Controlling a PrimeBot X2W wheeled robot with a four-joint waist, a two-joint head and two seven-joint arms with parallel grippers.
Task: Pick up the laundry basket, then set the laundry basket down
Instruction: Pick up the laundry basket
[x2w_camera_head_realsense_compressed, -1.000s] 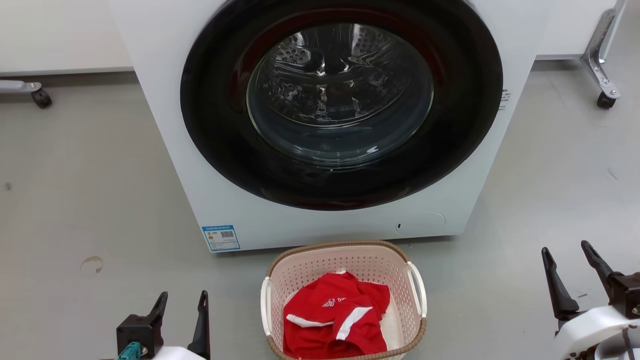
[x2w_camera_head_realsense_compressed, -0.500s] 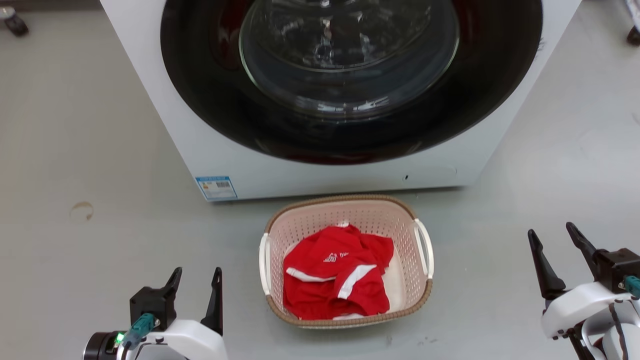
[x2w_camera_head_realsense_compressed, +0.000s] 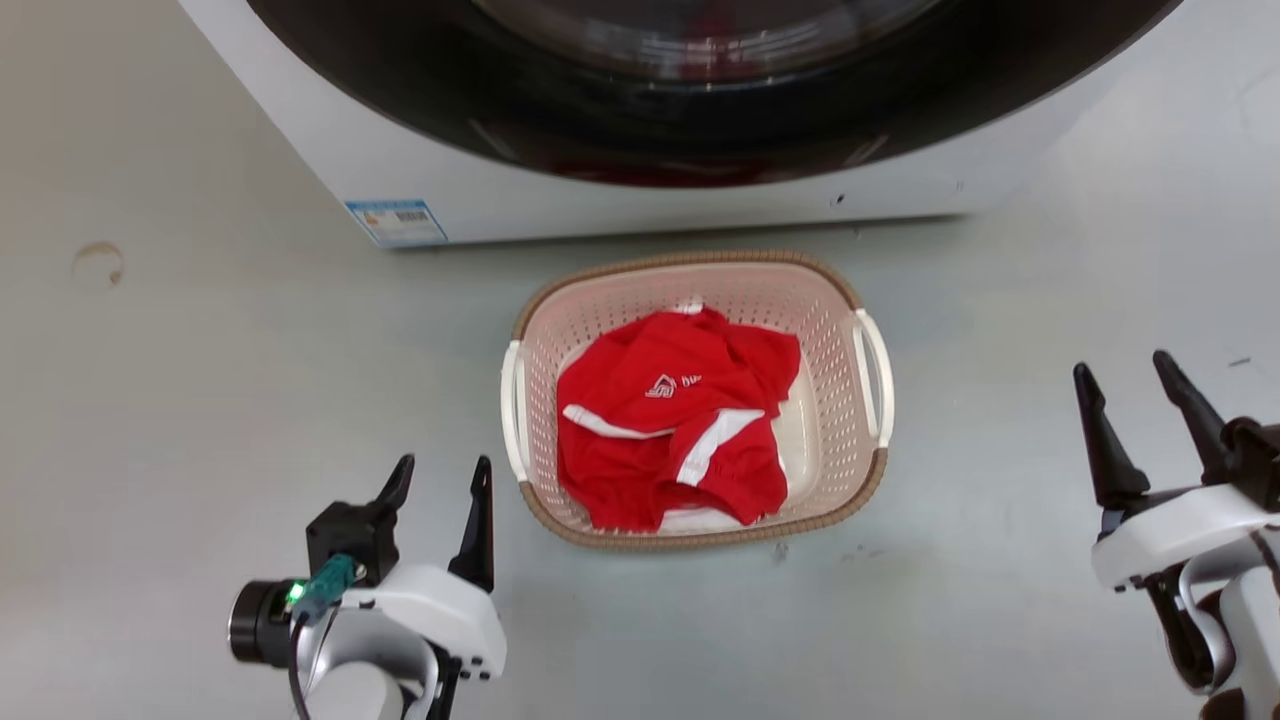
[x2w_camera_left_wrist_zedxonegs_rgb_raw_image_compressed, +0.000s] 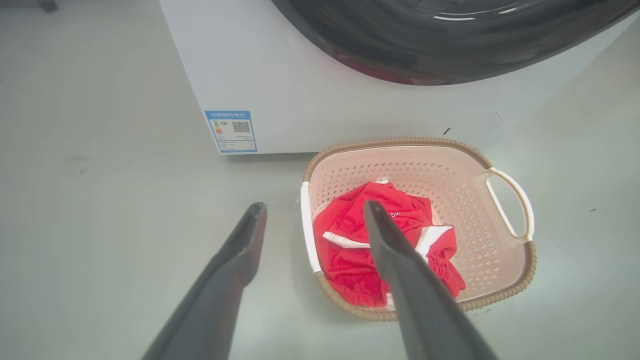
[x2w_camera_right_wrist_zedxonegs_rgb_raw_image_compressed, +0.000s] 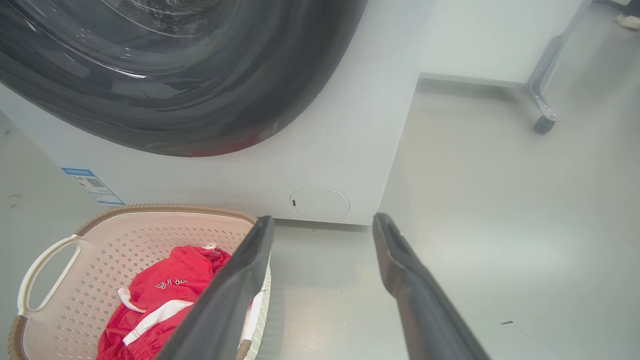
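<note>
While both arms reach forward from the lower edge of the head view, we see the pale pink perforated plastic laundry basket (x2w_camera_head_realsense_compressed: 835, 320), rounded-rectangular with a brown woven-look rim, standing on the grey floor (x2w_camera_head_realsense_compressed: 200, 420) just in front of the white front-loading washing machine (x2w_camera_head_realsense_compressed: 600, 205) with its dark round door. A crumpled red garment with white stripes (x2w_camera_head_realsense_compressed: 670, 420) lies inside the basket and covers most of its bottom. We find the left end effector (x2w_camera_head_realsense_compressed: 444, 462) near the basket's near left corner, beside the white left handle (x2w_camera_head_realsense_compressed: 512, 410), its two long dark fingers spread apart with nothing between them. The right end effector (x2w_camera_head_realsense_compressed: 1121, 363) sits well apart from the white right handle (x2w_camera_head_realsense_compressed: 878, 375), out to the right, its fingers likewise spread and empty. In the left wrist view we look along the spread fingers toward the basket, and one finger crosses in front of the red garment. In the right wrist view the basket lies to the left of the fingers, and a round white service flap (x2w_camera_right_wrist_zedxonegs_rgb_raw_image_compressed: 319, 202) shows low on the machine's front. A small blue label (x2w_camera_head_realsense_compressed: 397, 222) is stuck near the machine's lower left corner
</note>
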